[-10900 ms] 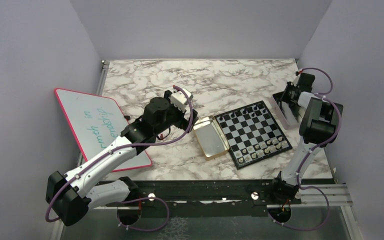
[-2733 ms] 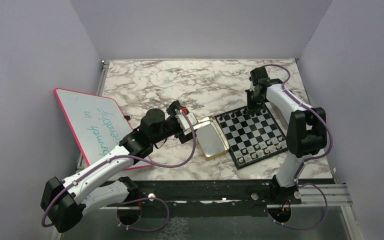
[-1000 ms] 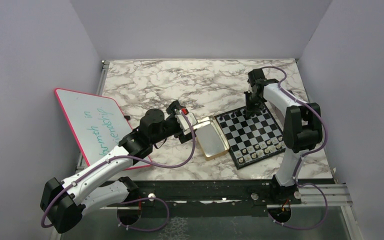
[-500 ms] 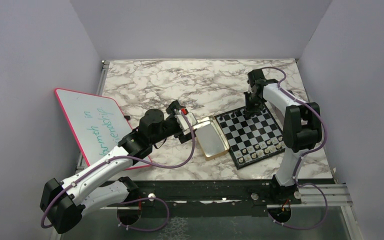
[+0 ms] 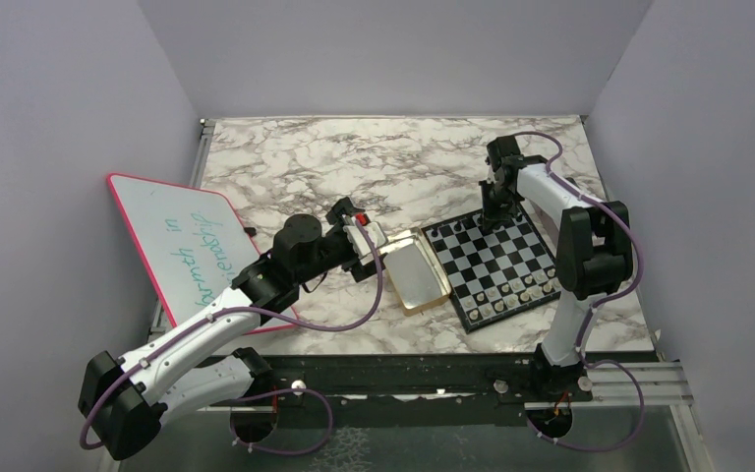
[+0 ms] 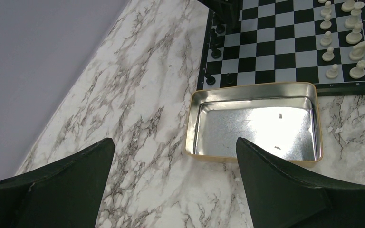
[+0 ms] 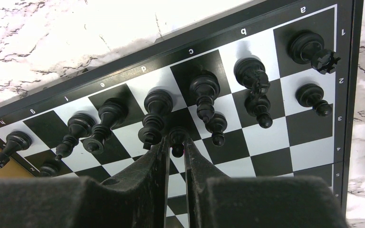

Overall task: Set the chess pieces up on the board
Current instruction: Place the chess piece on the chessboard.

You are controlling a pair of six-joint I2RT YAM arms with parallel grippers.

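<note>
The board [image 5: 496, 261] lies right of centre, and it also shows in the left wrist view [image 6: 285, 42] and the right wrist view [image 7: 266, 142]. Black chess pieces [image 7: 202, 90] stand along its far edge, and pale ones [image 5: 521, 288] along its near edge. My right gripper [image 5: 494, 218] reaches down at the far edge. Its fingers [image 7: 175, 138] are shut on a black pawn [image 7: 177, 151] that stands in the second row among other black pawns. My left gripper [image 6: 175, 142] is open and empty, above the marble just left of the gold tin [image 6: 252, 86].
The empty gold tin [image 5: 415, 270] lies against the board's left side. A pink-rimmed whiteboard [image 5: 192, 246] lies at the table's left edge. Black pieces crowd both sides of my right fingers. Walls close in the far, left and right sides.
Since 2.7 s ago my right gripper has come down onto the board's far rows; in the last second it has barely moved. My left arm has stayed still.
</note>
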